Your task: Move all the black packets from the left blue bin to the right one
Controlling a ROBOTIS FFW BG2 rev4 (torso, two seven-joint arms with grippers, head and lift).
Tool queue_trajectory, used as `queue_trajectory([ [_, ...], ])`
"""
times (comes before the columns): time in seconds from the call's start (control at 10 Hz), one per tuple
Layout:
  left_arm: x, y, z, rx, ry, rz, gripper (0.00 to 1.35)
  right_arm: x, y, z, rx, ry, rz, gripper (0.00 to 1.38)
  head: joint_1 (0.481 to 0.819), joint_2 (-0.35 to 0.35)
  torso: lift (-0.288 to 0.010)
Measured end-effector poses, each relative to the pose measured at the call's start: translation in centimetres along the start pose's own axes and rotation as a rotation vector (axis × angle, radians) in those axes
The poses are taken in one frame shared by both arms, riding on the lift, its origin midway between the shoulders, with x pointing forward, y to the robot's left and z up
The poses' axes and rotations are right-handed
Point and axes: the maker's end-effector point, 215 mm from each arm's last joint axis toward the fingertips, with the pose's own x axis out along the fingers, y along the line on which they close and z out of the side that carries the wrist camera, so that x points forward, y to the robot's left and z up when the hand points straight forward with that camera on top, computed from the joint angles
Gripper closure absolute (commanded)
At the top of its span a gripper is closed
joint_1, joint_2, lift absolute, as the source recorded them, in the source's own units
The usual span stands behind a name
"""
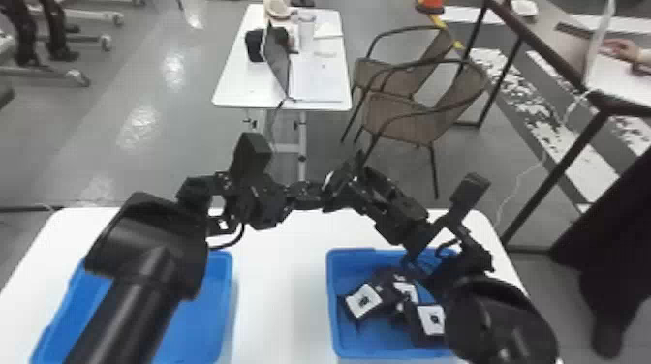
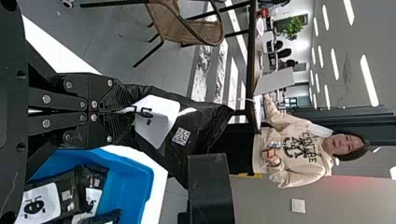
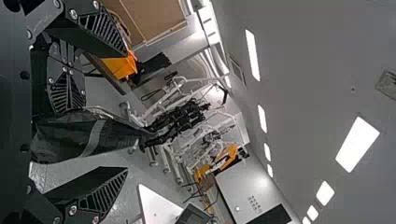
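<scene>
Above the table's middle, my left gripper [image 1: 310, 192] and right gripper [image 1: 348, 186] face each other in the head view. The left gripper [image 2: 116, 110] is shut on a black packet [image 2: 201, 123] with a white label. In the right wrist view that black packet [image 3: 93, 135] lies between the spread fingers of my right gripper [image 3: 122, 112], which is open. The left blue bin [image 1: 208, 310], partly behind the left arm, shows bare blue surface. Several black packets [image 1: 379, 290] with white labels lie in the right blue bin [image 1: 341, 339], partly under the right arm.
Both bins stand on a white table [image 1: 281, 290], with a gap between them. Beyond it are another white table [image 1: 247, 89] with a laptop and two wicker chairs [image 1: 397, 118]. Both forearms reach over the bins.
</scene>
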Motion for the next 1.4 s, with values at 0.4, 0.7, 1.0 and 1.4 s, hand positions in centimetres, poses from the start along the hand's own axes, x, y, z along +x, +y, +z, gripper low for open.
queue_trajectory([
  [0.4,0.7,-0.9,0.6,-0.007,-0.017,-0.023,1.21,0.3,-1.1,-0.8,0.006,0.009,-0.056,1.16,0.695,-0.120,0.000],
  [0.7,0.4,-0.5,0.9,-0.020,-0.037,-0.011,1.20,-0.4,-1.7,-0.6,0.012,-0.014,-0.097,1.28,0.695,-0.127,0.000],
  [1.0,-0.5,0.7,0.8,-0.047,-0.072,0.044,0.30,-1.0,-2.0,-0.3,0.033,-0.051,-0.113,1.28,0.695,-0.121,0.000],
  [1.4,-6.7,3.7,-0.7,-0.104,-0.126,0.228,0.00,-4.4,-5.2,0.2,0.056,-0.099,-0.204,1.28,0.695,-0.098,0.000],
])
